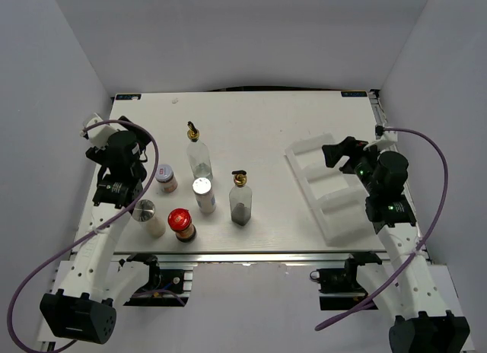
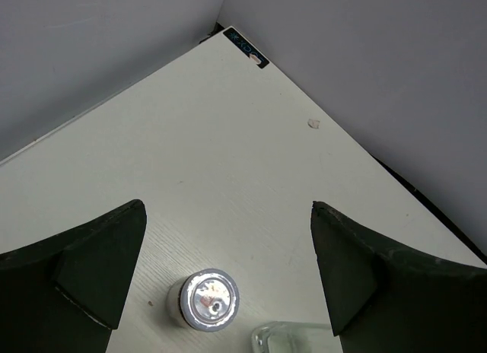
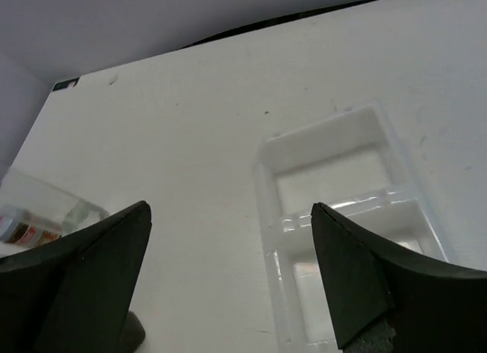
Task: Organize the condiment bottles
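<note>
- The six condiment bottles [image 1: 198, 159] stand clustered on the left half of the table [image 1: 266, 125], toward its near edge. The far half lies open, as does the strip up to the white tray [image 1: 312, 166] on the right.
- The left arm is bent in from the left edge. Its end effector [image 2: 227, 208] is spread wide, holding nothing, near the white-lidded jar [image 1: 166, 178].
- The right arm leans over the tray. Its end effector [image 3: 228, 207] is also spread apart and empty.

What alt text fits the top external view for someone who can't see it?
Six condiment bottles stand clustered on the left half of the white table, none in the white compartmented tray at right. The left end effector is beside the white-lidded jar; the right end effector is above the tray's far end.
</note>
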